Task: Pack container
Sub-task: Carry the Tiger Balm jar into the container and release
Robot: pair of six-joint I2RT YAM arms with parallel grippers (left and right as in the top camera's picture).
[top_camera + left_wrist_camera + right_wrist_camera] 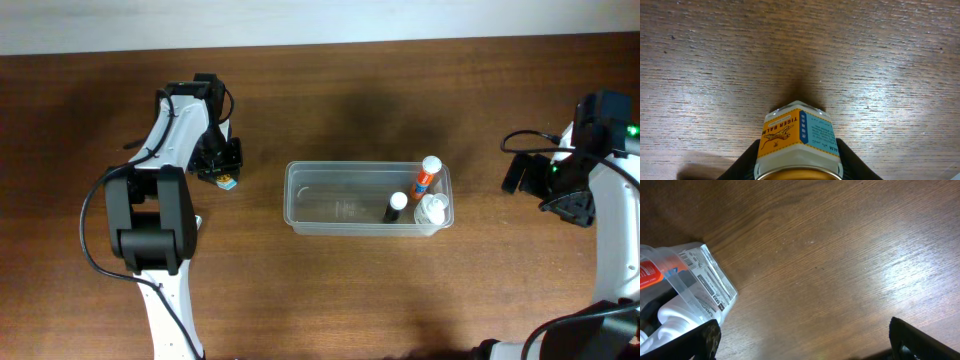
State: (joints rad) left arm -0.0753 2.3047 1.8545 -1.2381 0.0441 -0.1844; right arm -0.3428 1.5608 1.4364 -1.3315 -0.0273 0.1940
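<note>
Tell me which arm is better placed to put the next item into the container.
Left. The left gripper is closed on the balm jar, close beside the container. The right gripper is open and empty beyond the container's other end.

table (330,300): dark wood grain | pale strip (300,20) beyond far edge

Overhead cam looks straight down; wrist cams low, R shares container (715,282).

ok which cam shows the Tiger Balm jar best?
Left wrist: the Tiger Balm jar fills the lower frame, label readable. Overhead shows just a sliver under the left gripper. Right wrist misses it.
</note>
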